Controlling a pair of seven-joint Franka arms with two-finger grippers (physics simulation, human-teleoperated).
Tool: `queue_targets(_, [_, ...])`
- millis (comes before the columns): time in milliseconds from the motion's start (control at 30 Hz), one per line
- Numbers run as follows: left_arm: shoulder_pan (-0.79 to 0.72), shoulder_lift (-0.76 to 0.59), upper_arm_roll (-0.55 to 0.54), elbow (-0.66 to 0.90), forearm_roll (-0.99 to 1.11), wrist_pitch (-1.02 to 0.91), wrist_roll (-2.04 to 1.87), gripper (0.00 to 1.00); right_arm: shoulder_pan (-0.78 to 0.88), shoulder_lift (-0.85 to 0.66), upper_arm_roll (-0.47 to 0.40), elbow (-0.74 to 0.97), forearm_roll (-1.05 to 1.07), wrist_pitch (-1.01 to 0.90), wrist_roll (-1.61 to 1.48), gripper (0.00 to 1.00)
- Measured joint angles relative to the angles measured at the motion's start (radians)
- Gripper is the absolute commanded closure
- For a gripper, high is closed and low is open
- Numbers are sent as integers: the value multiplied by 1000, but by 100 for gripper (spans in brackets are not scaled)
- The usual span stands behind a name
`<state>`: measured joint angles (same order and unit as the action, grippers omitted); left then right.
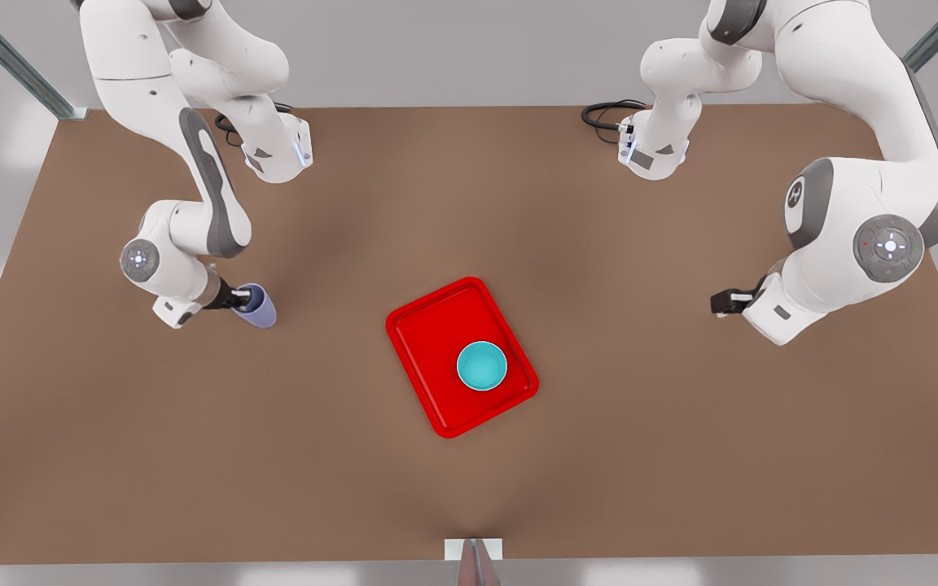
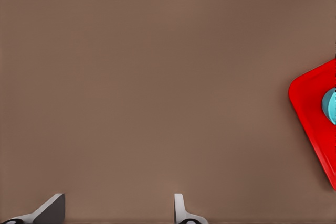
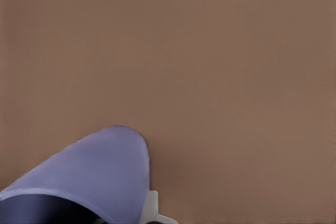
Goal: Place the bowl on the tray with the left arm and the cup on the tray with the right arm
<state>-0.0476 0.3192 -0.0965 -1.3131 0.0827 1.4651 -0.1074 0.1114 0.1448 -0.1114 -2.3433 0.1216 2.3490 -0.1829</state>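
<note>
Smooth teal round bowl (image 1: 482, 365) sits on flat red rectangular tray (image 1: 436, 342), left gripper (image 1: 721, 303) spread empty well aside; right gripper (image 1: 238, 302) clasps lavender tapered cup (image 1: 257, 306), tray carry judged next

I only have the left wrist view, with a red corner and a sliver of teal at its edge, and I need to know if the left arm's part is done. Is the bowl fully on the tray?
Observer: Yes. The bowl sits upright inside the tray.
Operator: Where's the cup?
Observer: The cup is off the tray, tilted, toward the front view's left, with the right gripper shut on its rim.
Operator: Where does my left gripper stand?
Observer: The left gripper is at the front view's right, well apart from the tray.
</note>
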Motion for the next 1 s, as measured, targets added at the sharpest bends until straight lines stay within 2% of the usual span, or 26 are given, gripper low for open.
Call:
queue_targets(300, [0, 2, 1, 0, 1, 0, 0, 0, 111, -3, 35, 87, 0, -79, 224, 79])
queue_targets(467, [0, 3, 4, -2, 1, -2, 1, 0, 125, 5, 143, 187, 0, -187, 434, 79])
queue_targets(633, [0, 5, 5, -2, 2, -2, 2, 0, 126, 22, 250, 229, 1, -191, 621, 79])
queue_targets(733, [0, 6, 5, -2, 2, -2, 1, 0, 150, 80, 303, 316, 11, -198, 721, 79])
queue_targets(1000, [2, 11, 6, -2, 2, -2, 0, 0, 270, 304, 300, 580, 20, -198, 929, 79])
